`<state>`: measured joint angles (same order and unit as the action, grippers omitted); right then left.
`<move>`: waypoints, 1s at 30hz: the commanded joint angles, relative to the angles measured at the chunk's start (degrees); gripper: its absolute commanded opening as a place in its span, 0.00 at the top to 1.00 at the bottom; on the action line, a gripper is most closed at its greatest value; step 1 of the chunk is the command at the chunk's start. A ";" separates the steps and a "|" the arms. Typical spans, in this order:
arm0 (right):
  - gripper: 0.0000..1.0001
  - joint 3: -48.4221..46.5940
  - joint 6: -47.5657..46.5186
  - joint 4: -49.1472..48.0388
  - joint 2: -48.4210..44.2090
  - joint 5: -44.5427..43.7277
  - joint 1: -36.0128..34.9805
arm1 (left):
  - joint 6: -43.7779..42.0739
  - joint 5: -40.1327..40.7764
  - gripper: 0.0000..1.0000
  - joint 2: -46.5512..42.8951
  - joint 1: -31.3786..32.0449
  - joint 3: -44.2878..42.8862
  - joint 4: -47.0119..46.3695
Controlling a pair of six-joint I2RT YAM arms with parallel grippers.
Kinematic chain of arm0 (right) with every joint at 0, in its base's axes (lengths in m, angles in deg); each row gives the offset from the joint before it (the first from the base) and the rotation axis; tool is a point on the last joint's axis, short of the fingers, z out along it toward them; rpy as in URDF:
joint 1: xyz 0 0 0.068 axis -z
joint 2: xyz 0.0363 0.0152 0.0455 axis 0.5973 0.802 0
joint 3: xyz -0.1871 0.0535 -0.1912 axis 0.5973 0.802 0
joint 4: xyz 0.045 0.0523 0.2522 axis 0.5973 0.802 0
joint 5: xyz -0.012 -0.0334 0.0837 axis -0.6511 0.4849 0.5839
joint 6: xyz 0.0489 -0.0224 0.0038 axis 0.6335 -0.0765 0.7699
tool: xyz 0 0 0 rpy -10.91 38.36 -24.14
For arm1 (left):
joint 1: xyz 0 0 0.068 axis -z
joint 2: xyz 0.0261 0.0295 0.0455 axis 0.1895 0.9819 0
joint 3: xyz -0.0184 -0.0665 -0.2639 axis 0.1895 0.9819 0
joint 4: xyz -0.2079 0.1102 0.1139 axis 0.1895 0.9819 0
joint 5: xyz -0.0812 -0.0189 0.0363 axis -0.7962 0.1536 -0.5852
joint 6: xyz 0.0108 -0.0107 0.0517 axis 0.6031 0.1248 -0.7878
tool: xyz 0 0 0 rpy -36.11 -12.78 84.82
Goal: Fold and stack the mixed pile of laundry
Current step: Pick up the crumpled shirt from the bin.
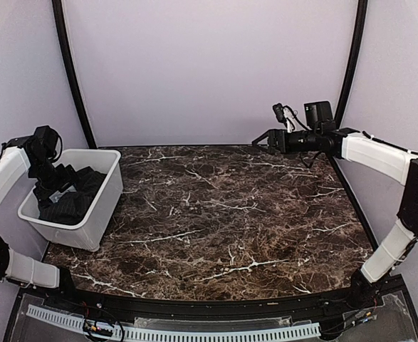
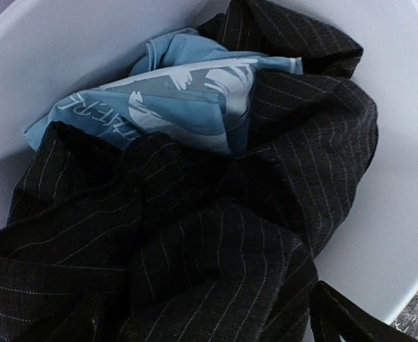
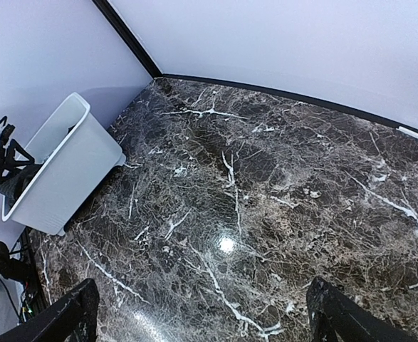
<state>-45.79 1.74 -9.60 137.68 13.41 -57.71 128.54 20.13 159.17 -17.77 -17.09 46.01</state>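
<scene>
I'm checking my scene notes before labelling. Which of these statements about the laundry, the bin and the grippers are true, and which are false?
1. The black shirt lies in the bin. True.
2. The blue T-shirt is spread out on the table. False: it is in the bin, partly under the black shirt.
3. The left gripper is over the bin. True.
4. The right gripper holds a garment. False: it is open and empty, above the table.
5. The bin stands at the table's right edge. False: it is at the left edge.
</scene>
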 commanded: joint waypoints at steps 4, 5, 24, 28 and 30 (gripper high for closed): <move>0.02 0.02 0.42 -3.24 1.60 1.29 -0.54 | 1.65 -0.65 0.01 5.49 -0.23 5.41 -3.30; 0.02 -0.08 0.63 -3.52 1.71 1.39 -0.50 | 1.82 -0.95 0.01 7.21 -0.21 5.58 -4.28; 0.02 -0.84 2.04 -3.63 1.84 2.37 -0.45 | -5.37 -9.86 1.00 4.66 -1.83 -2.64 -15.40; 0.02 -1.30 2.02 -3.45 1.73 2.38 -0.50 | -7.37 -11.16 1.00 2.80 -2.06 -10.06 -12.61; 0.02 -1.60 2.03 -3.40 1.72 2.38 -0.48 | -8.65 -11.97 1.00 2.41 -2.08 -13.85 -11.80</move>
<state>-45.75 3.53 -11.53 140.28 15.12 -57.71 123.25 10.93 164.15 -19.43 -24.19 32.77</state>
